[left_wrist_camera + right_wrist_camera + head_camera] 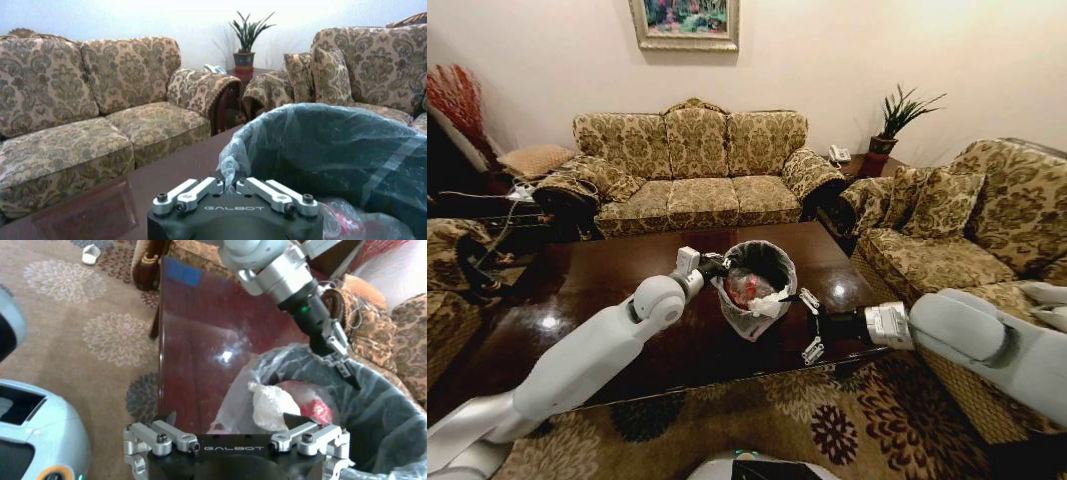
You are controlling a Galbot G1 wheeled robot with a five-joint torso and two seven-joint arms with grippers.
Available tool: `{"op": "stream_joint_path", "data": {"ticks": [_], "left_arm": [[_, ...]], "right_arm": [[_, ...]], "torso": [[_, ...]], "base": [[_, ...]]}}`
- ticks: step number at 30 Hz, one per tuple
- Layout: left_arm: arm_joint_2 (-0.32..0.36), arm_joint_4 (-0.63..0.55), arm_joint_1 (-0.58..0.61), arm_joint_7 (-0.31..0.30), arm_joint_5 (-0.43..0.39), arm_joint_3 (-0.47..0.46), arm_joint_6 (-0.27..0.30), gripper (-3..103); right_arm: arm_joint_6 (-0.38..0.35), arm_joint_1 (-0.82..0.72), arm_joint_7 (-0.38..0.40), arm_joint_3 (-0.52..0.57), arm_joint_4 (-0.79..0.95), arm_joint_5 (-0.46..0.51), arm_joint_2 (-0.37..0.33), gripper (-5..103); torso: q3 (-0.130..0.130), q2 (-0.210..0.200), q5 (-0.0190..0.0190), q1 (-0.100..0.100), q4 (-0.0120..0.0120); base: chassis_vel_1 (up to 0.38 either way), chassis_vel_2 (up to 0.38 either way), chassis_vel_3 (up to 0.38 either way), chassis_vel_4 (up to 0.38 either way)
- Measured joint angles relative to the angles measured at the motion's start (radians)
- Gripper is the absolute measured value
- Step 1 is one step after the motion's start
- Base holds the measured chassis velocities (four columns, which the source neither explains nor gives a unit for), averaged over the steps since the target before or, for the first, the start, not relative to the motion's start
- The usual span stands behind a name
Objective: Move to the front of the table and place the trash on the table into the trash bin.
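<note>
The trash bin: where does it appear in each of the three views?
Head view: the trash bin stands mid-picture on the table, between both arms.
Left wrist view: it fills the lower right, beyond the left gripper.
Right wrist view: lower right.
Shared landmark: its translucent liner bag.

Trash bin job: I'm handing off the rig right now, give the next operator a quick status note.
Left gripper: at the trash bin's rim on its left side, shut on the liner bag edge.
Right gripper: open, beside the bin on its right, just off the rim.
The bin stands on the table, near its front edge.
Trash: red-and-white pieces and a white scrap already lie inside the liner.
Done: the visible trash is binned; I see no loose trash on the tabletop.
Left: check the tabletop for anything hidden behind the arms, then release the liner.
</note>
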Motion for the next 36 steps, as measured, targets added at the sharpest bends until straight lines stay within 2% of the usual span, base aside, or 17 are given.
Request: {"op": "stream_joint_path", "data": {"ticks": [23,30,36], "left_arm": [[0.015,0.018,0.019,0.005,0.005,-0.015,-0.01,4],[0.018,0.015,0.019,0.005,0.005,-0.018,-0.011,4],[0.018,0.007,0.019,0.005,0.005,-0.017,-0.011,4]], "right_arm": [[0.076,0.017,-0.074,0.04,-0.03,-0.037,-0.05,100],[0.104,0.018,-0.068,0.041,-0.084,-0.102,-0.029,100],[0.138,0.025,-0.031,0.043,-0.149,-0.174,-0.004,100]], "torso": [[0.0,0.0,0.0,0.0,0.0],[0.0,0.0,0.0001,0.0,0.0001],[0.0,0.0,0.0002,0.0,0.0001]], "base": [[0.0,0.0,0.0,0.0],[0.0,0.0,0.0,0.0],[0.0,0.0,0.0,0.0]]}}
